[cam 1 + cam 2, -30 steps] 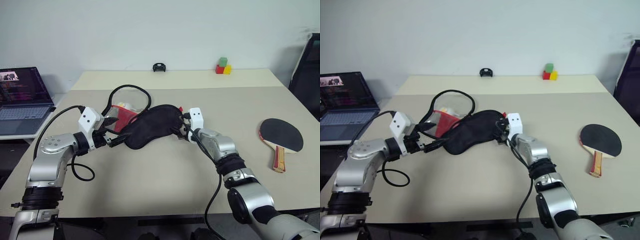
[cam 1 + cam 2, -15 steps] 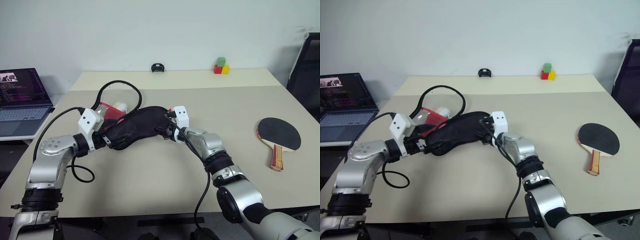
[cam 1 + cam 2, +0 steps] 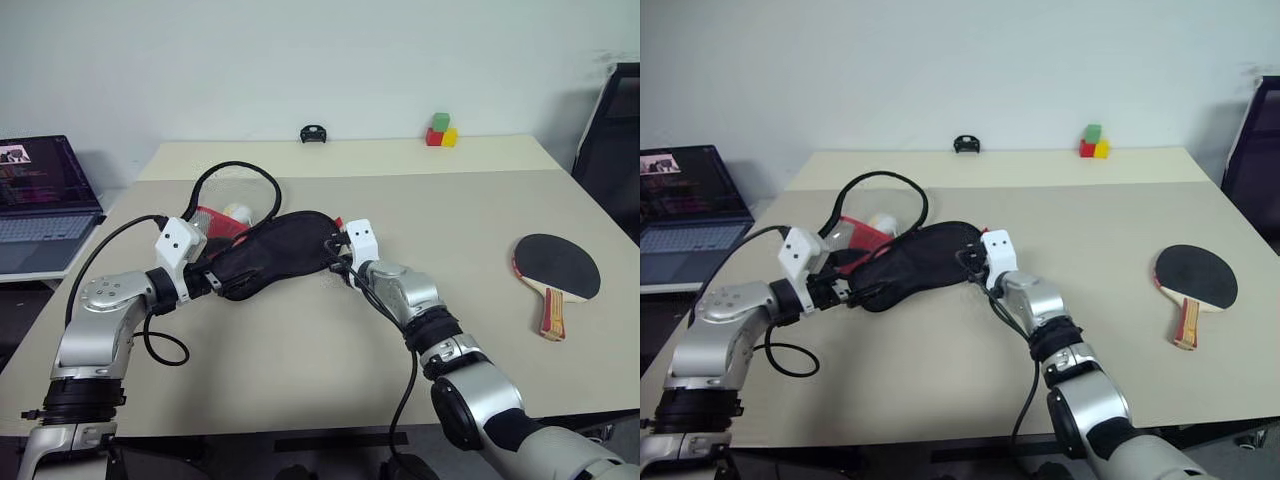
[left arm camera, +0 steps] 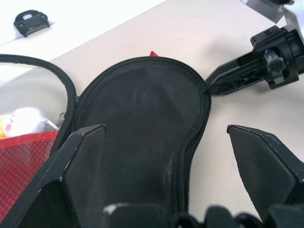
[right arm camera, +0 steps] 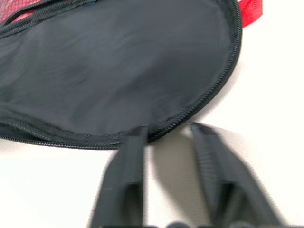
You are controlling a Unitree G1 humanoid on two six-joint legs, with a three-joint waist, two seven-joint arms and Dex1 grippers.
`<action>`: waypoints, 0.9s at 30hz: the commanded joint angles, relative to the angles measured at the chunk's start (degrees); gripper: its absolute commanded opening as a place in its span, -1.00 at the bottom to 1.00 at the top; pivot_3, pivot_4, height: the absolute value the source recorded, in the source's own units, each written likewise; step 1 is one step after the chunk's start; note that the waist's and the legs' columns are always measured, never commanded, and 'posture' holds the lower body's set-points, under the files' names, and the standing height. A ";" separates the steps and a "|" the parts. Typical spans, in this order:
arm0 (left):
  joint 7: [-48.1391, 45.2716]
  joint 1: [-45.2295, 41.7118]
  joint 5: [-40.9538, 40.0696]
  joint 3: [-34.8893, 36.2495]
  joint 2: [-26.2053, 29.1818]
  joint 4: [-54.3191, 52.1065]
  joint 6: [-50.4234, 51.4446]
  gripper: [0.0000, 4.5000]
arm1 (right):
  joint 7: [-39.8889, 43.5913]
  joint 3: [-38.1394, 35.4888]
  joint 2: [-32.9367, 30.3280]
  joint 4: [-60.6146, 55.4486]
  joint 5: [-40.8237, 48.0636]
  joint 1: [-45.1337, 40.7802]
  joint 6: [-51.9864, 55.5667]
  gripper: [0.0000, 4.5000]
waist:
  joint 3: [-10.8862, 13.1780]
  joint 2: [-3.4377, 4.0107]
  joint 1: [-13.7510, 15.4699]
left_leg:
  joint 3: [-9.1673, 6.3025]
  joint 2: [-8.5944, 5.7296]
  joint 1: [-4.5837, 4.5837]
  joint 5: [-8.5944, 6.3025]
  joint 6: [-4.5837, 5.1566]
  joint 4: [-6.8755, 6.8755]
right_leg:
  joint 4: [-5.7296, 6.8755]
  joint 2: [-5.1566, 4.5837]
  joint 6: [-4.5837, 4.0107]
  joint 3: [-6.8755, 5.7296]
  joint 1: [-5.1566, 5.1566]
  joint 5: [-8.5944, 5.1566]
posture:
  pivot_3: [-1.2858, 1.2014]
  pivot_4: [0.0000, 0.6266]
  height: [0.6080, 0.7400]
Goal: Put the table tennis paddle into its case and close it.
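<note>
A: Nearest first: what are the claws doing?

B: The left claw (image 4: 165, 129) is spread wide, one finger on each side of the case (image 3: 275, 250) at its narrow end, clamping nothing. The right claw (image 5: 168, 127) sits at the zip rim (image 5: 223, 76) on the round end. I cannot tell whether it has pinched that rim.

A: So the step is opening the case?

B: I'd judge so. The black flap lies flat beside the red mesh side (image 3: 215, 222). The right claw should catch only the top layer at the zip and lift it gently. The left should steady the case so the soft fabric doesn't slide across the counter (image 3: 330, 350).

A: And the table tennis paddle (image 3: 557, 268)?

B: Well apart, flat on the counter to the robot's right, handle toward the near edge. The mouth must gape widely before it's fetched.
</note>
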 commanded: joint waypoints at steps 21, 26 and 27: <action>-0.03 4.92 0.82 2.04 3.16 2.10 -3.28 1.00 | 0.36 -3.77 -5.28 -5.13 1.12 -1.22 0.82 -0.97 | -0.01 -0.02 -0.05 | -0.02 0.00 -0.02 0.01 0.00 0.01 | 0.02 0.00 0.00 0.00 0.00 0.00 | 0.03 -0.52 1.00; -0.56 4.28 0.85 0.97 2.90 1.00 -3.00 1.00 | 4.73 -1.15 -8.68 -6.62 0.03 -1.07 1.84 -0.97 | -0.01 -0.02 -0.04 | -0.02 -0.01 -0.03 0.01 0.01 0.01 | 0.01 -0.01 0.00 -0.01 0.00 0.00 | 0.03 -0.52 1.00; -0.79 4.14 0.75 0.73 2.85 0.50 -2.82 1.00 | 5.65 -0.69 -9.58 -7.08 -0.17 -1.04 2.08 -0.97 | -0.01 -0.02 -0.04 | -0.02 -0.01 -0.03 0.01 0.01 0.01 | 0.01 0.00 0.00 -0.01 0.00 0.00 | 0.03 -0.52 1.00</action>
